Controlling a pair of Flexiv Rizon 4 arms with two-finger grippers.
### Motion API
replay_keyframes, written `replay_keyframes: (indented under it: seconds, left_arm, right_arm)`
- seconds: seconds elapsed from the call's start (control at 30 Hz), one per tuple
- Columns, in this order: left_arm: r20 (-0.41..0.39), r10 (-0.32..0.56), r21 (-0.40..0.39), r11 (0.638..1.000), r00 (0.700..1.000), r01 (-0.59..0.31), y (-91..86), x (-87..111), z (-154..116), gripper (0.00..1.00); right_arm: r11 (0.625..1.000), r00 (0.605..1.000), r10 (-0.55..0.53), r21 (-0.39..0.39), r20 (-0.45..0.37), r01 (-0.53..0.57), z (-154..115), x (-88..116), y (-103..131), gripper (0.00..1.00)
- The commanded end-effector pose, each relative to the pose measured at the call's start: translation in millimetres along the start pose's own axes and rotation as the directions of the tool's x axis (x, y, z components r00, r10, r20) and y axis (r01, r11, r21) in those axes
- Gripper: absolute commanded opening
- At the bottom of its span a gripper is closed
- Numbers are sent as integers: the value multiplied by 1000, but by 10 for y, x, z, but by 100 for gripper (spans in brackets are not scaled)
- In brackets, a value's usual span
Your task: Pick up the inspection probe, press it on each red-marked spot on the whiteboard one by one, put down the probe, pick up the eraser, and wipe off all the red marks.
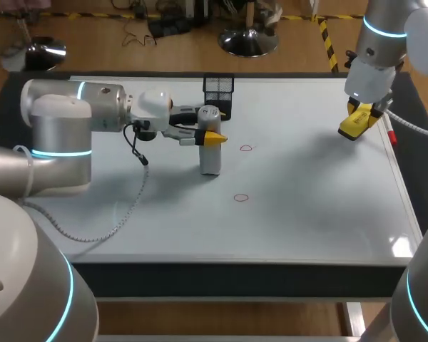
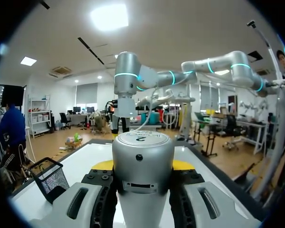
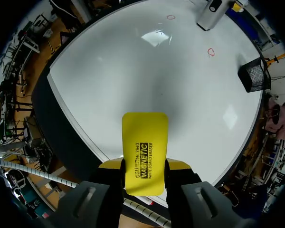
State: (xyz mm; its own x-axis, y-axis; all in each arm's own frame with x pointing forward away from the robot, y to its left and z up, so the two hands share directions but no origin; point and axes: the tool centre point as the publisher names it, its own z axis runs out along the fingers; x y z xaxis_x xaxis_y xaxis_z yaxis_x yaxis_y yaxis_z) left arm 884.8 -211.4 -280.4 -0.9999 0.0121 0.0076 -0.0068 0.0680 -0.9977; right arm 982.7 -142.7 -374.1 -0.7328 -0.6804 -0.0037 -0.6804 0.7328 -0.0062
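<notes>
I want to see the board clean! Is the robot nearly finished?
Not yet. The left gripper holds the probe upright over the whiteboard; the right gripper holds the eraser. Both red marks remain unwiped. Whether they got pressed doesn't show.

Glossy whiteboard [image 1: 307,214], matt metallic probe [image 1: 210,160], smooth plastic eraser [image 3: 143,152], wire-mesh basket [image 1: 218,89].

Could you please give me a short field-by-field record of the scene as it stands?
left end effector: shut on the probe, upright on the whiteboard
right end effector: shut on the yellow eraser, held above the board's right side
red marks: two, one beside the probe, the other nearer the front edge, both unwiped
mesh basket: behind the probe, at the far edge
</notes>
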Motion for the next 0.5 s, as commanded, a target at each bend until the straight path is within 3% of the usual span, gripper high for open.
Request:
replay_keyframes:
  seconds: [0.03, 0.5]
  left_arm:
    - [1, -1, -4, 1000, 1000, 1, -1, 10, -9, 0]
    - [8, 7, 0, 1000, 1000, -7, -18, 21, -23, 0]
  right_arm:
    - [1000, 1000, -2, 2, -2, 2, -8, 5, -5, 0]
    - [1000, 1000, -2, 2, -2, 2, -8, 5, -5, 0]
